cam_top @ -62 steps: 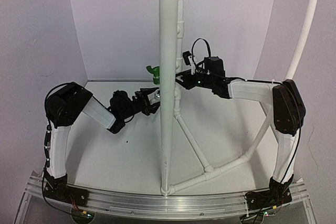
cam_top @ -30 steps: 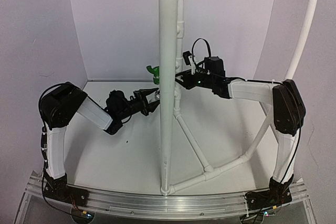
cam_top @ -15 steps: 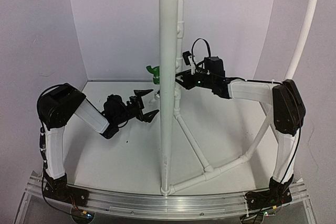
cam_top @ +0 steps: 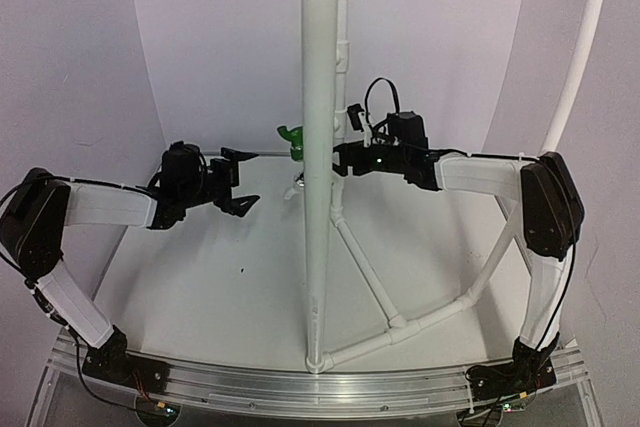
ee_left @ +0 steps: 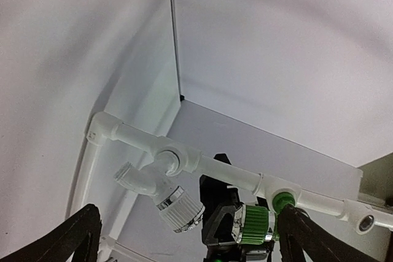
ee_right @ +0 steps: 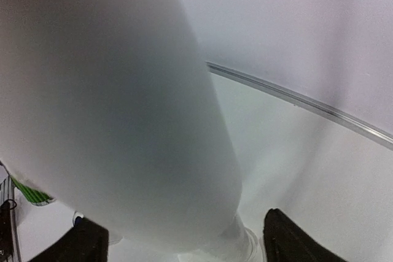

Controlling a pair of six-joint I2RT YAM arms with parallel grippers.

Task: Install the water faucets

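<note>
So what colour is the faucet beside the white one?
Green plastic faucet; left wrist view shows it best.

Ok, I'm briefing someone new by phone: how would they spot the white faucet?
Find the thick upright pipe mid-table. Two faucets poke out just left of it. The white faucet is the lower one in the top view, with a white ribbed knob; its neighbour, the green faucet, is bright green.
</note>
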